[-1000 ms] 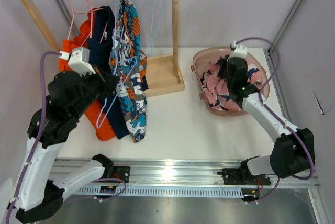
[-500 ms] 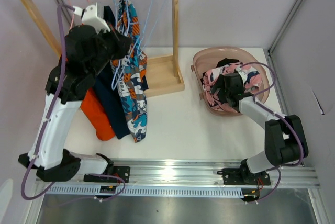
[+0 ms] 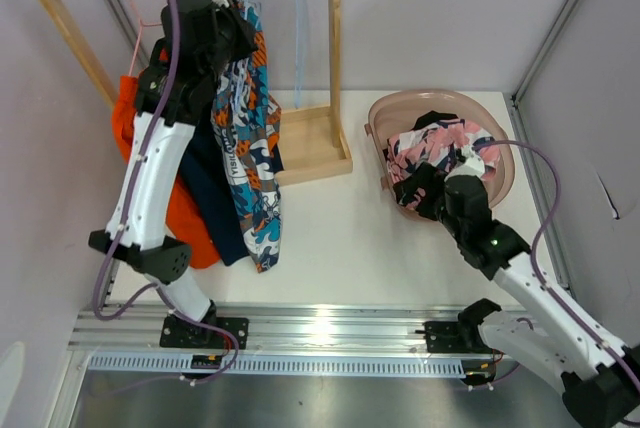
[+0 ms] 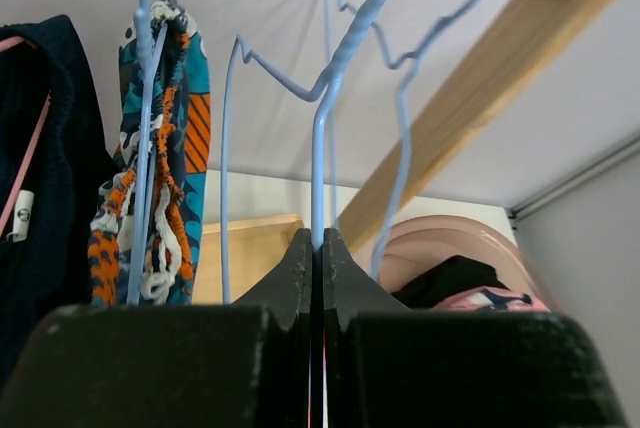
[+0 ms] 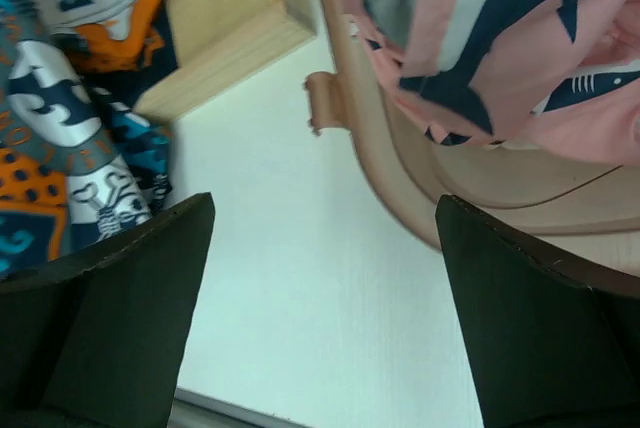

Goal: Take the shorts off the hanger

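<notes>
Grey walls (image 3: 450, 18) are boxing in the white surface (image 3: 340, 238) at the back and on both sides. An aluminium rail (image 3: 330, 328) is running along the near edge.

Wooden rack (image 3: 335, 48) is standing at left rear. Teal-orange-white shorts (image 3: 250, 158), navy shorts (image 3: 220, 218) and orange shorts (image 3: 195, 238) are hanging from it, hems trailing down onto the surface.

Left arm is reaching up to the top bar. Left fingers (image 4: 290, 278) are clenched on the wire of a blue hanger (image 4: 325, 98), with the printed shorts hanging just to their left.

Pink-brown basket (image 3: 375, 123) is sitting at right rear near the side wall, holding pink print shorts (image 3: 445, 138) and black shorts (image 3: 432, 120).

Right fingers (image 5: 110, 278) are spread wide, gripping nothing, hovering over bare surface just beside the basket's near-left rim.

Open room is lying in the strip between rack base and basket, widening toward the near edge.
</notes>
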Robot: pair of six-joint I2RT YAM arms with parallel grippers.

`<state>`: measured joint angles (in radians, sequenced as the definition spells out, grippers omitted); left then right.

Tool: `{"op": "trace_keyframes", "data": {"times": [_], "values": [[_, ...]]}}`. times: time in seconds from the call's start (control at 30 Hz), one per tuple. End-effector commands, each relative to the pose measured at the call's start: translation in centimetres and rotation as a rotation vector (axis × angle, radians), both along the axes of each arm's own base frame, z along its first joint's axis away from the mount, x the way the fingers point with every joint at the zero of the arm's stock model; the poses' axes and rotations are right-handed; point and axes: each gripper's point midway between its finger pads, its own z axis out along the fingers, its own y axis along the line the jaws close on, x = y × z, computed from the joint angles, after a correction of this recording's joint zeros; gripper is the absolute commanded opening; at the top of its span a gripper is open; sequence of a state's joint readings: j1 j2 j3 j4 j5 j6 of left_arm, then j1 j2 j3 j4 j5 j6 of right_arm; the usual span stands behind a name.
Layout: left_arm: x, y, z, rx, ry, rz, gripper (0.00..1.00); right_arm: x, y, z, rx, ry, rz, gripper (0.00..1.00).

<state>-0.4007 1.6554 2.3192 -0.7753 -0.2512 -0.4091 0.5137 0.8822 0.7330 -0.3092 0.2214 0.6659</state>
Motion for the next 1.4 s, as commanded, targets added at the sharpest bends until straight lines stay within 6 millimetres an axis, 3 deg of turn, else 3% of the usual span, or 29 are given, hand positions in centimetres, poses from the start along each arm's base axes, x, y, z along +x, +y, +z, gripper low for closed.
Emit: {"op": "trace_keyframes", "data": {"times": [0.0,0.2,0.4,0.43,0.47,0.5,0.53,0.6,0.73,0.87,1.1,1.37], "values": [[2.8,0.1,1.2,-0.044,-0.057,-0.008,0.00,-2.1,-0.1,1.1,0.018,-0.019,0.007,0.99],[5.8,-1.8,-0.5,-0.054,-0.043,-0.053,0.00,-3.8,1.0,2.6,0.023,-0.060,0.064,1.00],[5.8,-2.0,-2.0,-0.055,0.000,-0.056,0.00,-4.1,1.5,2.4,0.017,-0.060,0.071,0.99],[5.0,-2.0,-1.3,-0.061,-0.013,-0.073,0.15,-4.2,1.8,2.3,0.019,-0.062,0.077,1.00],[5.0,-2.2,-2.3,-0.057,0.009,-0.083,0.26,-4.2,1.9,2.3,0.020,-0.062,0.079,0.99],[4.6,-2.3,-1.9,-0.063,0.001,-0.098,0.36,-4.2,2.0,2.2,0.020,-0.057,0.080,0.99],[3.5,-2.5,-1.0,-0.070,-0.015,-0.126,0.54,-4.3,2.3,2.2,0.024,-0.059,0.088,0.99],[2.4,-2.6,-0.7,-0.069,-0.007,-0.152,0.61,-4.4,2.6,2.2,0.024,-0.059,0.093,1.00],[-0.9,-1.3,1.8,-0.051,-0.047,-0.159,0.64,-4.9,3.1,2.1,0.015,-0.062,0.107,0.99],[-2.7,0.6,2.5,0.001,-0.061,-0.109,0.64,-5.4,3.2,2.0,0.002,-0.059,0.111,0.99],[-2.4,3.7,0.5,0.053,-0.019,-0.027,0.62,-6.0,2.8,1.9,-0.009,-0.055,0.106,1.00],[0.5,5.3,-3.2,0.080,0.054,0.034,0.61,-6.4,2.3,2.2,-0.017,-0.059,0.101,0.99]]}}
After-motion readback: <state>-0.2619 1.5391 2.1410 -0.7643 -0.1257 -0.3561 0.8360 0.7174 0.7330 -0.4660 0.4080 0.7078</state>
